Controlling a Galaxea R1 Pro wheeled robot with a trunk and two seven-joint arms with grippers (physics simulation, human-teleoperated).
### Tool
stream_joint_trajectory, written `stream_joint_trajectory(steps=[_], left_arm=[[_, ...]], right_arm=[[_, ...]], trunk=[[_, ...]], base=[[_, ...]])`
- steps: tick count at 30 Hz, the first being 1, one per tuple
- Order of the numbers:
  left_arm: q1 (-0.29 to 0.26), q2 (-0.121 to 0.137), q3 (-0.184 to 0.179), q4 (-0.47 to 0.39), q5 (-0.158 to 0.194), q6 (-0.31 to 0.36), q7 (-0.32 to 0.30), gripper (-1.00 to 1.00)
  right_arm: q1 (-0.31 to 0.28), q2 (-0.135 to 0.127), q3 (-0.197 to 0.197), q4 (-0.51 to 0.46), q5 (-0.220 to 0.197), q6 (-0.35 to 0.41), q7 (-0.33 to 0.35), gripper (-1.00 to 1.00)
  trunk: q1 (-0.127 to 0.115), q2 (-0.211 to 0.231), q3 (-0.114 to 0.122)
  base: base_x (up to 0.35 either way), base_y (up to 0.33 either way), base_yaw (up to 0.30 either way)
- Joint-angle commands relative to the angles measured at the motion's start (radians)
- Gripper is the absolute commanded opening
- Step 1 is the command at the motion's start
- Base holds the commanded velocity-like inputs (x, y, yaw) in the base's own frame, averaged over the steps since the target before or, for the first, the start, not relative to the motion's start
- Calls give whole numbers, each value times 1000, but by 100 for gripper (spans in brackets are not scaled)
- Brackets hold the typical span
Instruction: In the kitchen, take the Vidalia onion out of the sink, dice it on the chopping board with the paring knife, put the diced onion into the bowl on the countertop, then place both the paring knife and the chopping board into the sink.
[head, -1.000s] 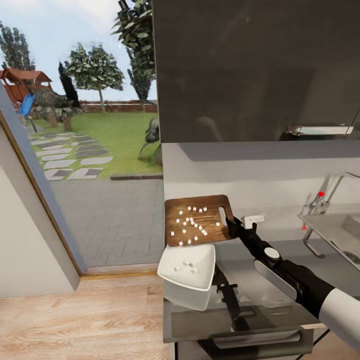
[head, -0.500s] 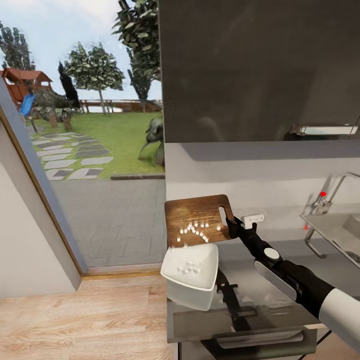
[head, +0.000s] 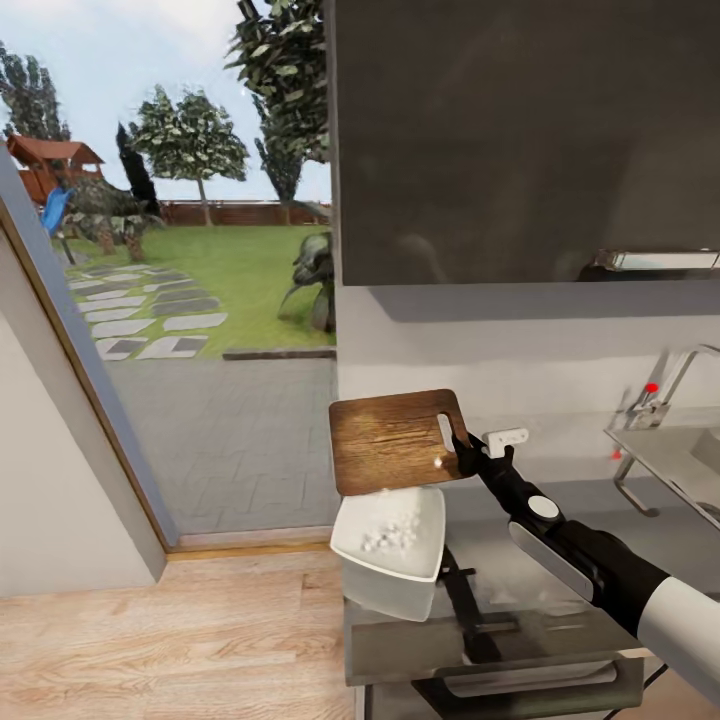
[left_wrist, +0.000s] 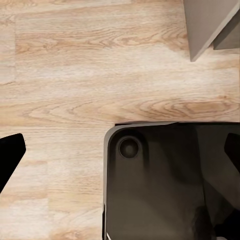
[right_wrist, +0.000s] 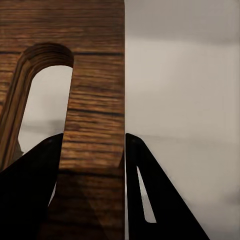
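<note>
a glossy grey countertop (head: 520, 560) runs along a pale wall under a dark upper cabinet (head: 520, 140), with a wide glass opening onto a lawn and paving at the side and light wood flooring (head: 160, 640) below. the corner of the sink (head: 668, 450) and its chrome tap (head: 668, 385) with a red knob sit further along the worktop.

the chopping board (head: 398, 440) is lifted off the worktop and tipped steeply, its low edge just above the white bowl (head: 392, 535), which stands near the counter's end. the diced onion (head: 392, 533) lies as pale bits inside the bowl; one small bit (head: 439, 461) clings to the board near the handle slot. the right gripper (head: 463, 450) is clamped on the board's short edge beside that slot, and the right wrist view shows the fingers (right_wrist: 30, 190) pinching the strip of wood (right_wrist: 95, 125) between the slot and the outer edge.

the board looks stiff and fairly light, but held by one end it will lever against the pinch, so a grip close to the slot seems sound. the bowl looks light and could slide on the shiny top if nudged.

the left gripper (left_wrist: 120, 165) hangs over the floor and the robot's dark base, its fingertips spread wide with nothing between them.
</note>
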Motion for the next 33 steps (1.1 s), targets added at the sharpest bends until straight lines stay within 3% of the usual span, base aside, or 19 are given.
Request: stream_joint_trajectory(steps=[1,12,21,30,33], left_arm=[[0,1,-9,-2,3,-1,9,100],[0,1,-9,-2,4,-1,9,100],[0,1,-9,-2,3,-1,9,100],[0,0,-9,-2,3,0,11,100],[0,-2,-9,-1,3,-1,11,100]], right_arm=[[-2,-1,6,-1,-10,-8,-6,-100],[-2,-1,6,-1,-10,-8,-7,-100],[-2,-1,6,-1,-10,-8,-7,-100],[-2,-3,4,-1,-16,-8,-5,-100],[-2,-3,4,-1,-19,-6,28,-100]], trunk=[[1,-2,-2],[1,-2,-2],[1,-2,-2],[1,-2,-2],[1,-2,-2]], base=[[0,10,0],[0,148,0],[0,8,0],[0,-262,0],[0,-316,0]])
